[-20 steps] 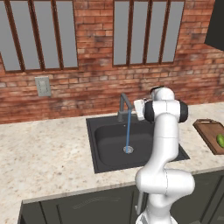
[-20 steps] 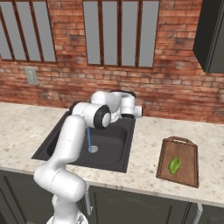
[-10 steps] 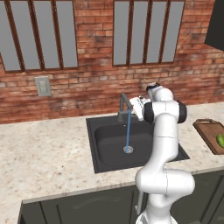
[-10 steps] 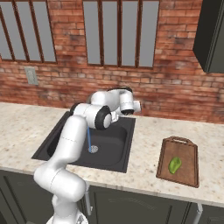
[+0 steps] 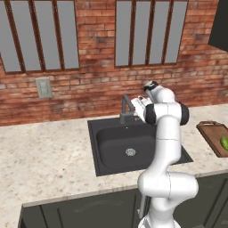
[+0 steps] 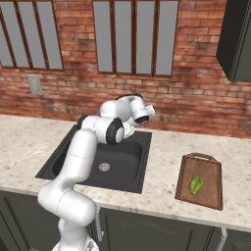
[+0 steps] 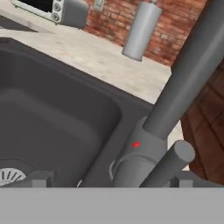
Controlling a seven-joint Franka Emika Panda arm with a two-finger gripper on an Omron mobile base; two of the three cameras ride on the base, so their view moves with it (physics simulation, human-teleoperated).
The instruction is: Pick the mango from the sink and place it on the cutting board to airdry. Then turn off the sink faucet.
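The mango (image 6: 195,185) lies on the cutting board (image 6: 199,181); the tool (image 5: 141,103), jaws wide, is at the sink faucet (image 5: 126,108); no stream visible, so retreat seems next.

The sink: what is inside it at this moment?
The sink holds only its round silver drain; no fruit lies there. The arm covers part of the left side of the basin, so that part stays unseen.

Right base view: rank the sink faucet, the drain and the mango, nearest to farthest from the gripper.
1. Sink faucet, right at the gripper, behind the sink.
2. Drain, in the basin below it.
3. Mango, on the cutting board, far off on the counter.
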